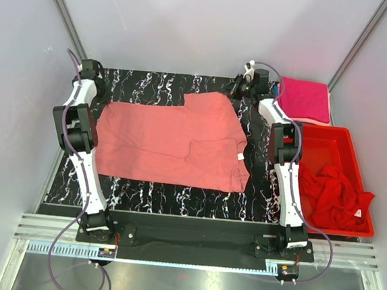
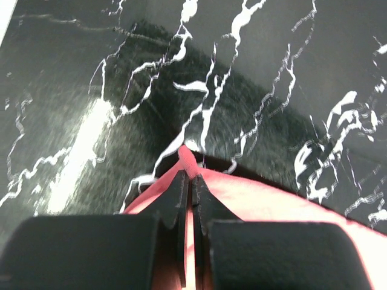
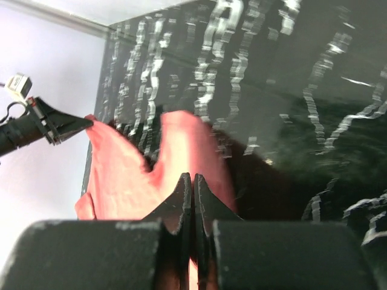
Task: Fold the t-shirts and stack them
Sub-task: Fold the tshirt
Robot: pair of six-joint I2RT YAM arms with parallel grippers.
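- The left arm's jaws are pressing together on the far left corner of the salmon-pink cotton t-shirt (image 1: 173, 143). A small peak of fabric is poking out just past their tips.
- The salmon-pink t-shirt is lying spread across the middle of the black white-veined marble surface (image 1: 142, 195), with its far edge running between the two arms.
- The right arm's jaws are pinching the far right corner of the same shirt, and cloth is bunching on both sides of them.
- A folded magenta-pink t-shirt (image 1: 304, 99) is resting at the far right, with a paler pink edge showing beneath it.
- Crumpled red t-shirts (image 1: 331, 194) are lying inside the red plastic rectangular bin (image 1: 370, 215).
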